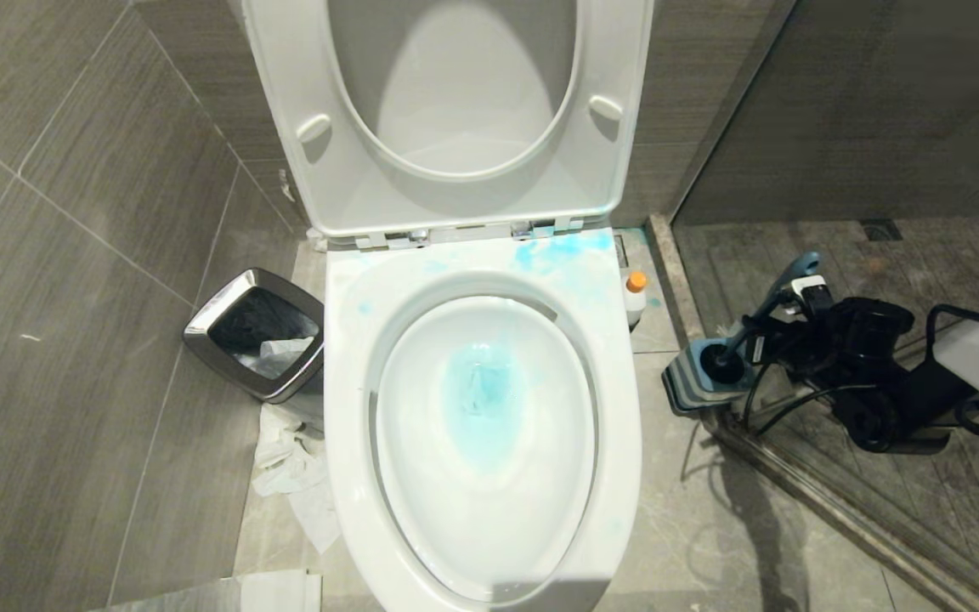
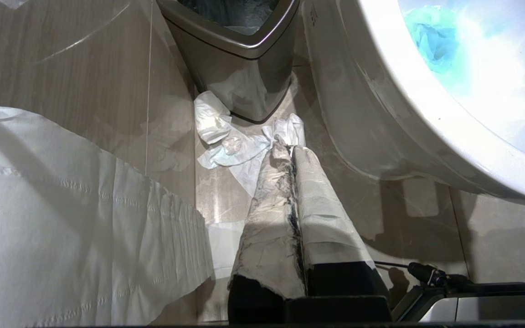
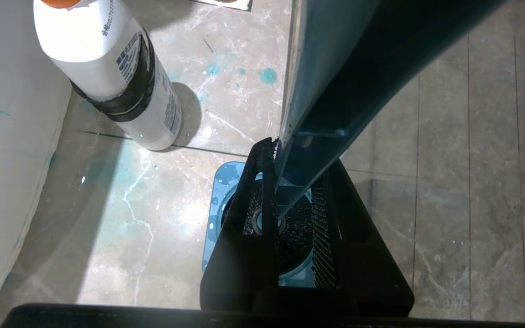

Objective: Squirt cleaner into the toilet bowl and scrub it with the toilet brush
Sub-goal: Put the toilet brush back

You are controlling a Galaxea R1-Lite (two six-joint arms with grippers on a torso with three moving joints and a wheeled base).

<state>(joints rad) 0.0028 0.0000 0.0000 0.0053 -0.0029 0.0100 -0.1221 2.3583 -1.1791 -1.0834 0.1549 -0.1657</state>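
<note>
You are looking at the right gripper (image 1: 800,293), which is clamping its jaws on the slate-blue handle of the toilet brush (image 1: 766,310), off to the right of the toilet bowl (image 1: 481,544). In the right wrist view the handle is running at an angle between the fingers (image 3: 244,214), and the black bristle head is sitting just beyond them, down in its square holder (image 3: 219,182). That grip, low on the handle and at an angle to it, is probably letting you draw the brush upward out of the holder.

The cleaner (image 1: 635,297) is standing upright on the floor beyond the gripper, just beside the bowl's outer wall, so it is staying out of the brush's path. Blue liquid is pooling in the bowl and smearing the rim near the hinge, so the squirting looks done and scrubbing is what is remaining.

The left gripper (image 2: 290,152) is hanging pressed shut and empty, low on the left side of the bowl, near crumpled tissue (image 2: 226,141) and a waste bin (image 2: 239,59).
</note>
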